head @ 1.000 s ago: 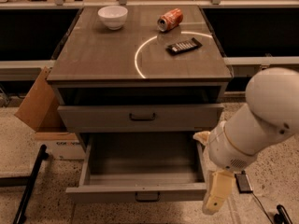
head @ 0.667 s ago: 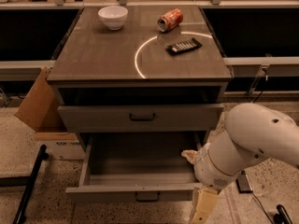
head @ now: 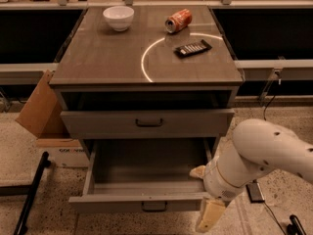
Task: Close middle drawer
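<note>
We count 1 middle drawer (head: 122, 203), 1 top drawer (head: 98, 124), 1 bowl (head: 118, 17), 1 can (head: 178, 20), 1 snack bar, 1 box (head: 41, 106), 1 gripper (head: 205, 199) at 5 o'clock.

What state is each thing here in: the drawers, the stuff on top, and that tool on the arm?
middle drawer: pulled far out, empty where visible.
top drawer: pulled out slightly.
can: lying on its side.
bowl: upright.
dark snack bar: lying flat.
cardboard box: flap open.
tool: low, beside the middle drawer's right front corner.
</note>
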Controlling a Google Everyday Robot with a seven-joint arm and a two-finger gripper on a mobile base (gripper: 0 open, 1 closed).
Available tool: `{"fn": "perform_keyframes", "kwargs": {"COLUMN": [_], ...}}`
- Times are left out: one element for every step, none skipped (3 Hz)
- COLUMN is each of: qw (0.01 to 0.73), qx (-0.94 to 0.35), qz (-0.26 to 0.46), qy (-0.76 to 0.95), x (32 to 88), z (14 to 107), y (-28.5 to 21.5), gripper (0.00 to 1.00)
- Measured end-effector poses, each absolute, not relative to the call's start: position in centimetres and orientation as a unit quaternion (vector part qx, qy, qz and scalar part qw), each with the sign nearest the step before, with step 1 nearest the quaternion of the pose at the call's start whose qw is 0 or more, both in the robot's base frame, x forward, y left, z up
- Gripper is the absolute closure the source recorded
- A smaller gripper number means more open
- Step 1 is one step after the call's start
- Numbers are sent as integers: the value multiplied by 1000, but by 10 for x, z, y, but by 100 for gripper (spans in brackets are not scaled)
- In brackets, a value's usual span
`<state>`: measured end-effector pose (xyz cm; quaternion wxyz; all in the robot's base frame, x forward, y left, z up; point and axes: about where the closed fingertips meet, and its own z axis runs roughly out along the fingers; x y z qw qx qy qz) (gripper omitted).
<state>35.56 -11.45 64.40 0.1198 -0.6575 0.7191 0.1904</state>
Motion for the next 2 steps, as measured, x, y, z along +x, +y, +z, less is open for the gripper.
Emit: {"fn": "perform_keyframes", "kwargs": {"qw": [125, 127], "qx": [-658, -659], "qz": [194, 187], "qy": [717, 718], "x": [364, 374], "z": [592, 544], "y": [-130, -143], "gripper": [39, 63]}}
